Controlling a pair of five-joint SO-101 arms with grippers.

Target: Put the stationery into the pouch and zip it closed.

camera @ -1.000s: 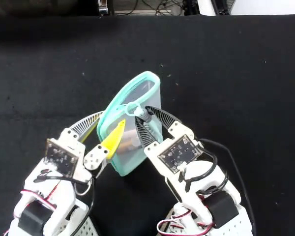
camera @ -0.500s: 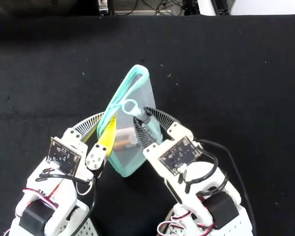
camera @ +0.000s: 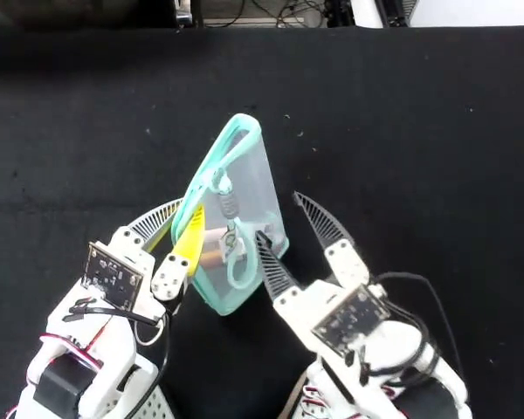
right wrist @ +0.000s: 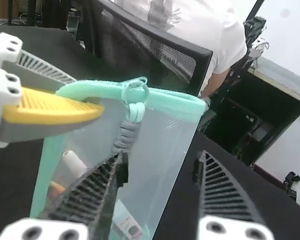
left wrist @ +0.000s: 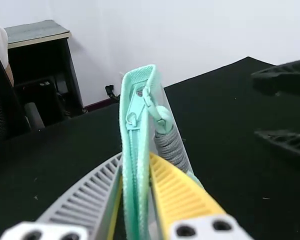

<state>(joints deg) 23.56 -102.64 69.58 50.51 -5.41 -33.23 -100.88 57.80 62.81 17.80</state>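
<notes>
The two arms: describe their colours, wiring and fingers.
Both are white plastic with black motors, wrist circuit boards and red, white and black wires. Left tool: one grey, one yellow ribbed finger. Right tool: two black ribbed fingers.

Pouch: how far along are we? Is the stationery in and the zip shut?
Not done yet: stationery lies inside the pouch, visible through its side, but the zipper looks only partly shut along the top edge. In hand: the left claw grips the pouch upright by that edge; the right claw stands open beside it, gripping nothing. Left: probably taking the zip pull again with the right claw, closing the rest of the zip and setting the pouch down.
</notes>
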